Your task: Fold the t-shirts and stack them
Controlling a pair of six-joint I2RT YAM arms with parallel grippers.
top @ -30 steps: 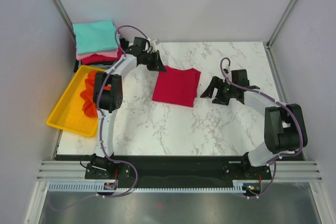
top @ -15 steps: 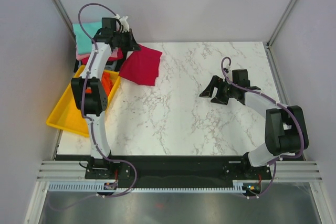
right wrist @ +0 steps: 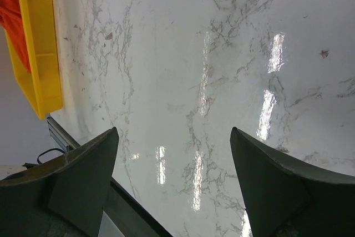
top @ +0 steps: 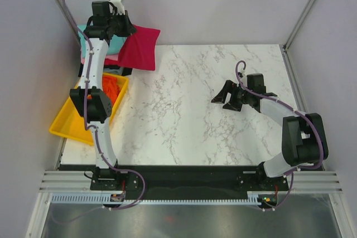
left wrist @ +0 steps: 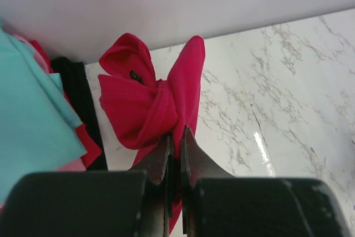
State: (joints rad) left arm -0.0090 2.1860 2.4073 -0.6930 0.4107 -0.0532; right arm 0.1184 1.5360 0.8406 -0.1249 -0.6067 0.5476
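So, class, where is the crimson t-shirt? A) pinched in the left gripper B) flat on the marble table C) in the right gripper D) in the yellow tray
A: the left gripper is shut on the crimson t-shirt, which is bunched between its fingers beside the teal-topped stack.

Left arm stretched far back-left, forearm raised, wrist angled right. Left tool (top: 126, 28) jaws pinched tight on red shirt (top: 139, 48). Right arm bent at elbow, forearm low, pointing left toward centre. Right tool (top: 225, 100) jaws spread wide, empty.
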